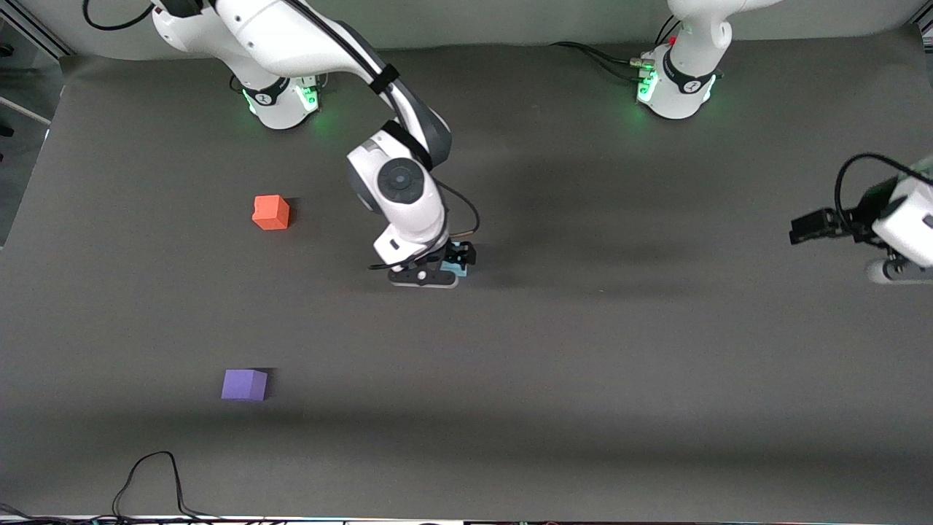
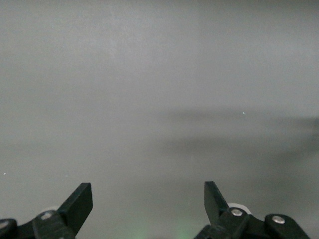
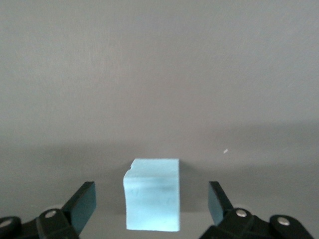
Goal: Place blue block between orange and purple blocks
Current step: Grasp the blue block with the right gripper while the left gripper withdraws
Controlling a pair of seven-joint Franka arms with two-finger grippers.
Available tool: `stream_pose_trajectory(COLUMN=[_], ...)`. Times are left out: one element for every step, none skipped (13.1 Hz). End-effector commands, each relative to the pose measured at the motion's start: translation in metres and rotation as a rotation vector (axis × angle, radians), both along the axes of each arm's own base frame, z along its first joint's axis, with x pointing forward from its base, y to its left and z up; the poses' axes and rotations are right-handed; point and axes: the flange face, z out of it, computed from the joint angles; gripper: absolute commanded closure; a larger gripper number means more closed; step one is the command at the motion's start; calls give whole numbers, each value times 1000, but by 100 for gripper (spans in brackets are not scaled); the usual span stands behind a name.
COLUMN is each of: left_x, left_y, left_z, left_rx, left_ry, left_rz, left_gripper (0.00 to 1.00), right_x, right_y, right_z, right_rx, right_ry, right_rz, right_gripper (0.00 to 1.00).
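Note:
The pale blue block [image 3: 152, 194] sits on the dark mat below the open fingers of my right gripper [image 3: 151, 199], with a gap on each side. In the front view only a sliver of the blue block [image 1: 459, 270] shows under my right gripper [image 1: 446, 268], low at mid-table. The orange block [image 1: 270, 212] lies toward the right arm's end of the table. The purple block [image 1: 245, 384] lies nearer to the front camera than the orange block. My left gripper [image 2: 148, 199] is open and empty, waiting at the left arm's end [image 1: 896, 266].
A black cable [image 1: 149, 485] loops on the mat at the table's front edge, near the purple block. The two arm bases [image 1: 280, 102] stand along the back edge of the mat.

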Motion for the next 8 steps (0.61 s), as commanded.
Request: stream_pose_trajectory(left_x=[-17, -17, -17, -13, -9, -5, -5, -6], left_y=[-10, -15, -18, -14, -16, -17, -17, -16], left_z=[8, 9, 10, 12, 18, 22, 22, 23], left_rx=[13, 15, 18, 17, 18, 18, 18, 16], left_ry=[-24, -27, -28, -32, -48, -57, -59, -59], left_rz=[-23, -29, -37, -29, -32, -30, -30, -32], left_gripper=[0, 0, 0, 0, 0, 0, 0, 0], right_x=[-26, -33, -44, -47, -48, -48, -48, -45], right_y=[3, -2, 1, 1, 1, 1, 0, -2], right_z=[-34, -47, -56, -60, -61, -62, -63, -63], right_rx=[17, 20, 12, 4, 2, 1, 0, 0], right_ry=[-19, -29, -26, -22, -21, -20, -19, -19], right_rz=[-24, -22, -4, -1, -1, -1, -4, -8], right_gripper=[0, 0, 0, 0, 0, 0, 14, 42])
